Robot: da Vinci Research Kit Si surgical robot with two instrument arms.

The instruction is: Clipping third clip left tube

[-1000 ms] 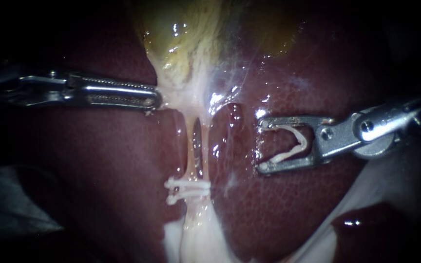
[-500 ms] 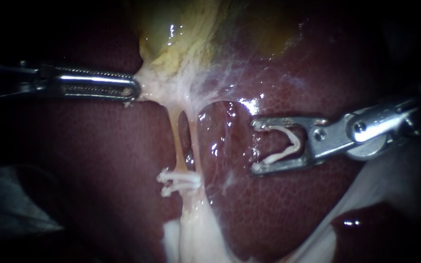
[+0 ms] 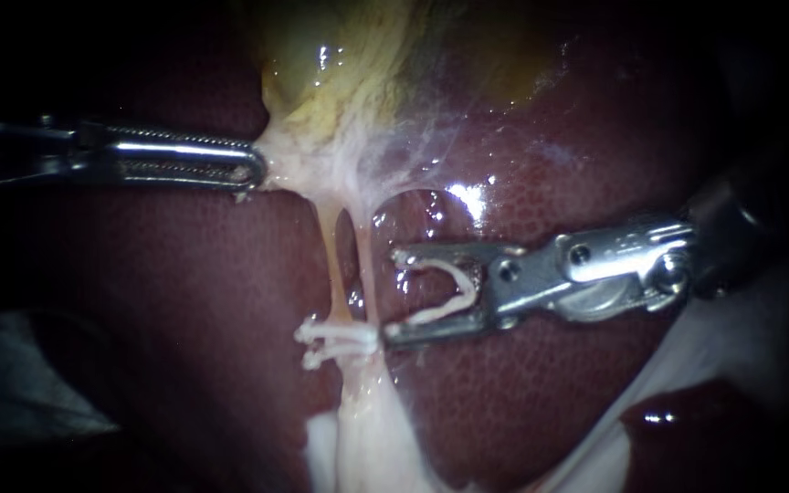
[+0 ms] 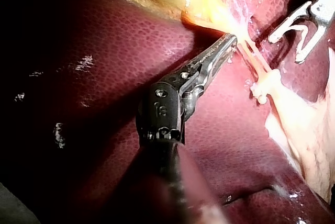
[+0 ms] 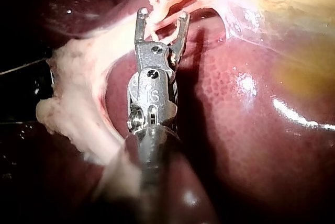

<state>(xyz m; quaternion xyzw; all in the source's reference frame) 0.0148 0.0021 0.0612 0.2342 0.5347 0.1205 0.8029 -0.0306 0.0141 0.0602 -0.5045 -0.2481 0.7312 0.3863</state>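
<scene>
Endoscope: clamping pale tissue (image 3: pixel 289 173) under the gallbladder (image 3: pixel 340 64) with left instrument (image 3: pixel 256 171), carrying a fresh clip (image 3: pixel 454 288) in right instrument's (image 3: pixel 394 294) spread jaws just beside the right tube, above two clips (image 3: pixel 335 340). Left wrist: same clamp. Right wrist: sitting at the tube, not squeezed yet, by the looks.

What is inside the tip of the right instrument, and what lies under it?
A white, V-shaped clip sits inside the right instrument. Under it lies the dark red liver; the part directly beneath the metal is hidden.
</scene>
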